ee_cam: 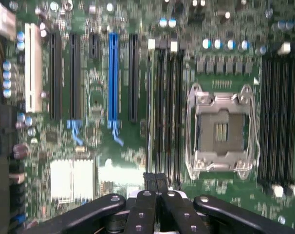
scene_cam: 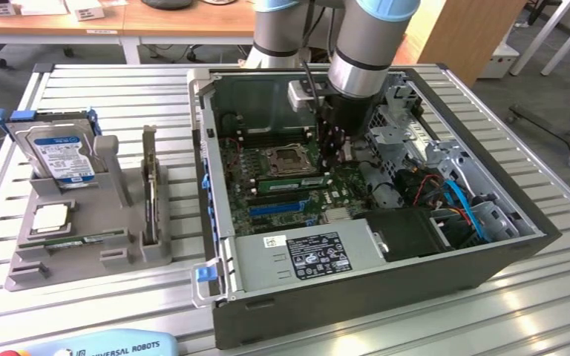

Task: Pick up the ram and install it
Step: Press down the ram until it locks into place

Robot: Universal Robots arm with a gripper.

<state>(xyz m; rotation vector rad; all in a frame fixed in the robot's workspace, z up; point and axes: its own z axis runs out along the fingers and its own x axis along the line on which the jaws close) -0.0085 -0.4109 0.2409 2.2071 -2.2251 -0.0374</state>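
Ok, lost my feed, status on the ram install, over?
Gripper shut, inside case over memory slots. Ram sits in a memory slot; another stick lies in tray, exterior view's left, untouched. Nothing atop it.

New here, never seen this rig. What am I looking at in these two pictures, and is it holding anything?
It is a robot arm with a two-fingered gripper, reaching into an open computer case on a slatted metal table. The exterior view looks on from off the arm. The wrist view comes from a camera on the arm, looking down at the motherboard. There the gripper is shut over the memory slots, beside the empty processor socket. It isn't holding anything. A green stick, likely the ram, sits by the socket. At the exterior view's left, a grey holder carries a hard drive, a processor chip and an expansion card.
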